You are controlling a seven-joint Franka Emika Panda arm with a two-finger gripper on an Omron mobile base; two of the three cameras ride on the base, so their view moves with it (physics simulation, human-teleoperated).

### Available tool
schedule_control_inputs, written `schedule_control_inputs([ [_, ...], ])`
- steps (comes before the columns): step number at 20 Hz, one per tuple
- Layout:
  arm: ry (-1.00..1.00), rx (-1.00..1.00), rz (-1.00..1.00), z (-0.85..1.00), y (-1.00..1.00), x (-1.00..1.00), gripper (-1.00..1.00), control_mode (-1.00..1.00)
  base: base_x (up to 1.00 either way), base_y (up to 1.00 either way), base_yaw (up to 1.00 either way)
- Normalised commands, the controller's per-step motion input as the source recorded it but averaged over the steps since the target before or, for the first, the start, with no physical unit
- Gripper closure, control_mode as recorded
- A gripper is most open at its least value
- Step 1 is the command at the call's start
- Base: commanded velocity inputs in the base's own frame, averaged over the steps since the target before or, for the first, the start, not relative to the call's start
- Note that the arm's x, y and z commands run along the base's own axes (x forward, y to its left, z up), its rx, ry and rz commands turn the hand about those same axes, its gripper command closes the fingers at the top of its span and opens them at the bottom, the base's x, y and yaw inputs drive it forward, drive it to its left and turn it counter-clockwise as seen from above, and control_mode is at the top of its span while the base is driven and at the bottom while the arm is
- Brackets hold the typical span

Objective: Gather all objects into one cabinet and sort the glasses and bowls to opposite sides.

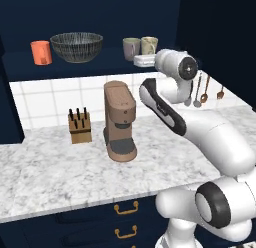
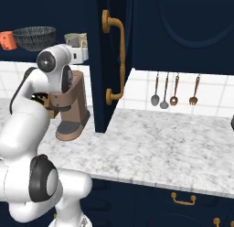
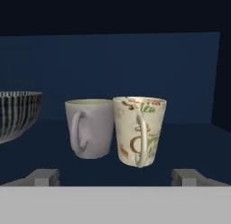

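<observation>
The open navy cabinet has a shelf (image 1: 17, 62) (image 3: 189, 142) carrying everything. At its left stands the orange cup (image 1: 41, 52), then the wide dark striped bowl (image 1: 76, 46) (image 3: 16, 114) (image 2: 34, 37). Right of the bowl, the grey-mauve cup (image 1: 131, 48) (image 3: 90, 128) and the cream patterned cup (image 1: 149, 44) (image 3: 140, 130) (image 2: 76, 40) stand touching, handles toward the hand camera. My gripper (image 1: 144, 61) (image 3: 118, 177) (image 2: 78, 54) hovers just in front of these two cups, open, with nothing between its fingers. The cabinet door (image 2: 109, 84) with its curved brass handle stands swung open.
On the marble counter (image 1: 50, 172) below the shelf stand a brown coffee machine (image 1: 120, 122) and a knife block (image 1: 79, 125). Utensils (image 2: 165, 91) hang on the tiled wall to the right. Navy drawers with brass pulls (image 1: 126, 208) run under the counter.
</observation>
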Motion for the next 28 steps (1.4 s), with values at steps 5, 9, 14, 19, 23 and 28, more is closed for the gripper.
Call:
schedule_control_inputs([
  [5, 0.05, 0.00, 0.28, 0.00, 0.36, -0.25, -1.00, -1.00, 0.00, 0.00, 0.00],
  [9, 0.02, 0.00, 0.24, 0.00, 0.56, -0.28, -1.00, -1.00, 0.00, 0.00, 0.00],
  [14, 0.00, 0.00, 0.17, 0.00, 0.54, -0.40, -1.00, -1.00, 0.00, 0.00, 0.00],
  [19, 0.00, -0.01, 0.03, -0.04, 0.26, -0.19, -1.00, -1.00, 0.00, 0.00, 0.00],
  [23, 0.00, -0.04, 0.00, -0.02, 0.93, -0.82, -1.00, -1.00, 0.00, 0.00, 0.00],
  [28, -0.01, -0.03, 0.00, 0.00, 0.98, -0.71, -1.00, -1.00, 0.00, 0.00, 0.00],
])
